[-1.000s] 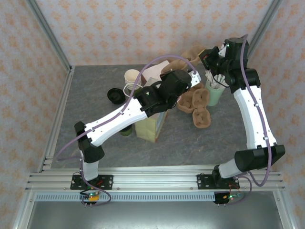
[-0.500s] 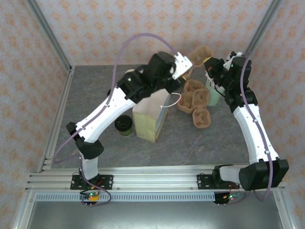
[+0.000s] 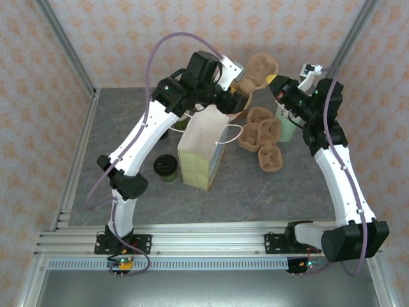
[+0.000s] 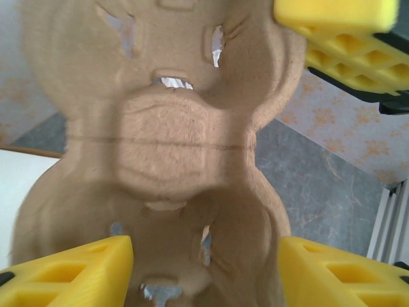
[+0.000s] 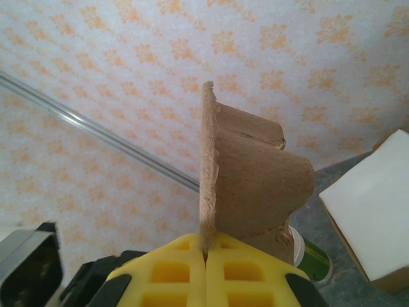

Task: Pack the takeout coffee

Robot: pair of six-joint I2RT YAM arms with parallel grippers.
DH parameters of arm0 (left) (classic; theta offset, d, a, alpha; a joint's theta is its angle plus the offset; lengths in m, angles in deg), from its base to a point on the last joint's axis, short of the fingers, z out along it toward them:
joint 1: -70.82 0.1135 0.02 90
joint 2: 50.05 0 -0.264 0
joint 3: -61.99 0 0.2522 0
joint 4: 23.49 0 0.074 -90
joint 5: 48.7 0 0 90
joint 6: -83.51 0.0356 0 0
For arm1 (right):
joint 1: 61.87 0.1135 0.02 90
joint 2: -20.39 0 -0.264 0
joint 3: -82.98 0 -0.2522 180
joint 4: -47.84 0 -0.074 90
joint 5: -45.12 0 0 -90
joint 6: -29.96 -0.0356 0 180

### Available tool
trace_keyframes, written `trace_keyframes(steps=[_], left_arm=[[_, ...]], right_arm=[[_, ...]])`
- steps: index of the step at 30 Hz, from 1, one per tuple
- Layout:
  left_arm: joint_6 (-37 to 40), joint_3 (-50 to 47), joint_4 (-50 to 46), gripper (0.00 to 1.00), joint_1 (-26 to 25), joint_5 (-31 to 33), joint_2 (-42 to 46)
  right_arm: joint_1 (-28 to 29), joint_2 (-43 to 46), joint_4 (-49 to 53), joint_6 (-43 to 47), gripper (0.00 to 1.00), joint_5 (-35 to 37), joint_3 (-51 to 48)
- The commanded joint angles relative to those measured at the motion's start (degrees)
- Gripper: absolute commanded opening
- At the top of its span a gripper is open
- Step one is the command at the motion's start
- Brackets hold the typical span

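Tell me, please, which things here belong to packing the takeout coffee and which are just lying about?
For the job:
- takeout coffee, standing beside the bag
- paper bag, upright and open
- probably the pulp cup carrier, pinched in the right end effector

Lying about:
- spare carriers on the table
- mint-green cup behind them

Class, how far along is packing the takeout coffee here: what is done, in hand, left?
Done: the paper bag stands upright. In hand: the right gripper pinches the edge of a pulp cup carrier, left gripper open, facing it. Left: the lidded takeout coffee sits on the table beside the bag, unpacked.
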Motion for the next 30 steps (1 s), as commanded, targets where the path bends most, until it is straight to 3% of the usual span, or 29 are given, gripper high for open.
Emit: trace_keyframes(steps=[1, 6, 14, 30], left_arm=[[-1.9, 3.5, -1.8, 0.63, -0.1, -1.4, -0.3], [-1.9, 4.7, -2.3, 0.62, 0.1, 0.1, -1.0], [-2.4, 4.9, -1.6, 0.51, 1.0, -1.4, -1.1], [-2.7, 6.1, -2.3, 0.58, 2.3, -5.7, -2.8]], right_arm=[[1.1, 1.0, -1.7, 2.9, 0.00, -2.8, 0.5], [1.5, 1.0, -0.3, 4.6, 0.00, -3.5, 1.0], [1.5, 1.0, 2.5, 7.6, 0.00, -5.1, 2.2], [1.9, 2.5, 2.2, 7.8, 0.00, -7.1, 2.9]])
